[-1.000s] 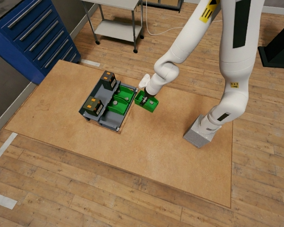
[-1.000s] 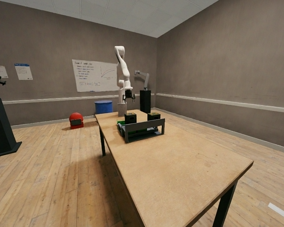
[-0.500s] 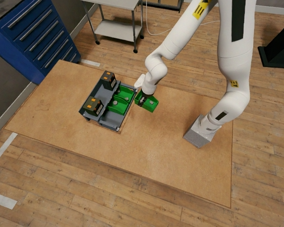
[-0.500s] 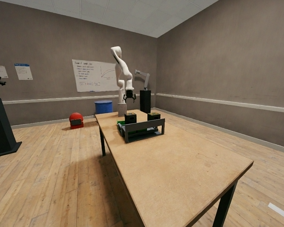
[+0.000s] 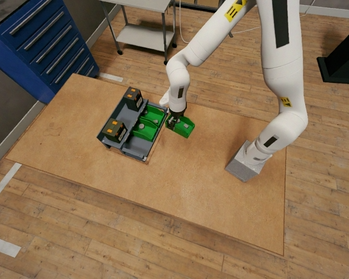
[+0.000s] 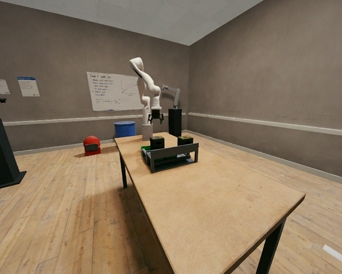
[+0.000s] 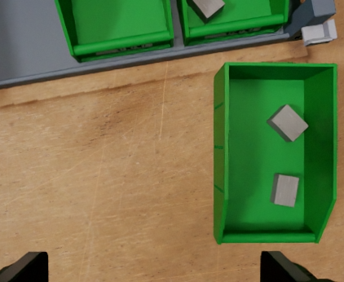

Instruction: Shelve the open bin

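Observation:
The loose green bin [image 5: 187, 129] [image 7: 249, 163] stands on the table just in front of the shelf's right end. It holds two grey cubes [image 7: 288, 122] [image 7: 284, 190], and its low open front faces away from the shelf. The grey shelf [image 5: 135, 147] [image 7: 21, 41] [image 6: 171, 151] holds two green bins [image 5: 153, 115] [image 5: 144, 130] [image 7: 119, 24] [image 7: 233, 16] side by side. A bare gap is beside them, at the left in the wrist view. My gripper [image 5: 172, 122] [image 6: 156, 117] [image 7: 156, 269] is open and empty. It hangs above the table at the loose bin's left side.
Two black boxes [image 5: 133, 98] [image 5: 115, 129] [image 6: 157, 142] [image 6: 185, 139] stand on the shelf's low upper board. The arm's base [image 5: 243, 168] is at the table's right end. A blue drawer cabinet [image 5: 42, 45] and a metal trolley [image 5: 144, 35] stand on the floor beyond the table.

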Available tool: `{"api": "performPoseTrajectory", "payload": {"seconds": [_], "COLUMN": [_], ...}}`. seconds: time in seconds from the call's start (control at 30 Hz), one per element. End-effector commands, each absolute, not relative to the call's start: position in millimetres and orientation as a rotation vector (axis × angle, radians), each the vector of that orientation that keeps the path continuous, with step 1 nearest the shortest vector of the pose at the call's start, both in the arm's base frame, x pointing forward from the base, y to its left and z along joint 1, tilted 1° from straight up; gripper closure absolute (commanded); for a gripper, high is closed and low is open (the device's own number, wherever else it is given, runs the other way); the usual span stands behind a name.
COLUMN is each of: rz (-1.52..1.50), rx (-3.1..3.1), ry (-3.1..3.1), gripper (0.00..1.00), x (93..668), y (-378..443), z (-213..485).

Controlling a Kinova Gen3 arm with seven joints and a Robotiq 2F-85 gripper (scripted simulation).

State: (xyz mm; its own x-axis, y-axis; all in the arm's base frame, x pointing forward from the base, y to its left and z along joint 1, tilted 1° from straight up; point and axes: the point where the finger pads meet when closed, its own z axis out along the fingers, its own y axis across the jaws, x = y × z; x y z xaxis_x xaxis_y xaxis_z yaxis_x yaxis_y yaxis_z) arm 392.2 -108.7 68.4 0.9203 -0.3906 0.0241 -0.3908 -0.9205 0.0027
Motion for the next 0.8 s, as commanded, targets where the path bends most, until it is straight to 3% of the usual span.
{"api": "performPoseTrajectory", "payload": {"seconds": [0.0,0.77], "rz": [0.038,0.037], "rx": [3.070,3.070], "ry": [-0.625,-0.627], "gripper": [0.00,0.00], "x": [390,381], "y": [-128,-208], "z": [69,70]}}
